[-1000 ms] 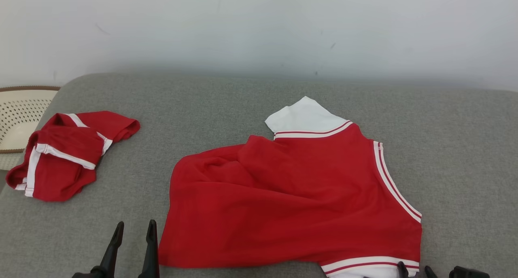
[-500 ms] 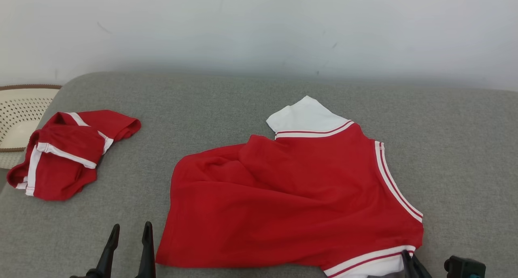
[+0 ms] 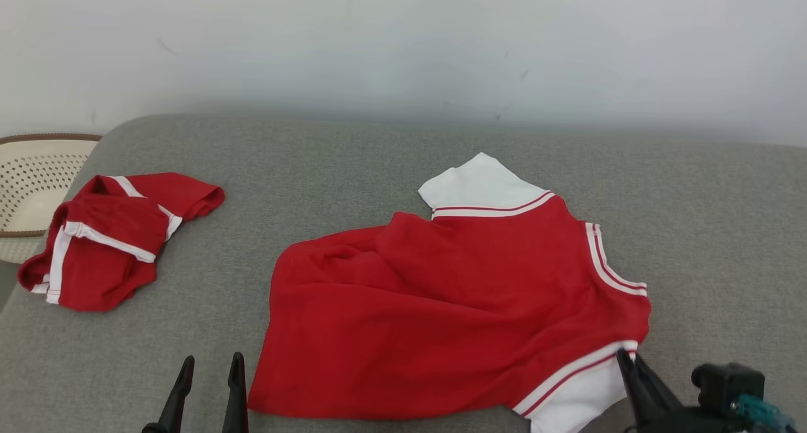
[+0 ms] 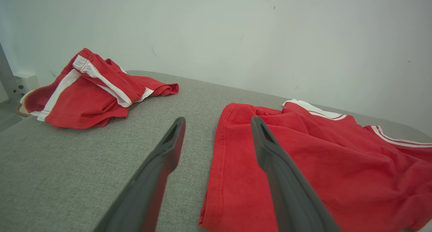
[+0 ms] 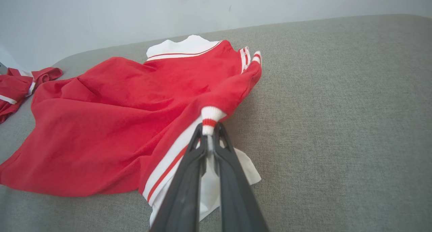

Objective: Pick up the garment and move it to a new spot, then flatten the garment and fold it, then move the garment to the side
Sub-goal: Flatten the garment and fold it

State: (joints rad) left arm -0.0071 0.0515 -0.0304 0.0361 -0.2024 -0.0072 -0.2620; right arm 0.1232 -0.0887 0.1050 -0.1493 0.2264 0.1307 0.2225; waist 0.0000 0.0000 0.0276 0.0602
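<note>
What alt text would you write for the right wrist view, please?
The right gripper has its jaws shut on the striped trim of a red shirt, holding that edge up off a grey upholstered surface. The rest lies rumpled at left, another red garment beyond it.

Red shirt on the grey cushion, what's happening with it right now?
The robot's right gripper is shut on the striped trim at the near corner of the red shirt, bunching it up off the grey cushion. The left gripper hovers open beside the shirt's hem, holding nothing. The shirt is rumpled, not yet flattened or folded. A second red garment lies apart at the left.
</note>
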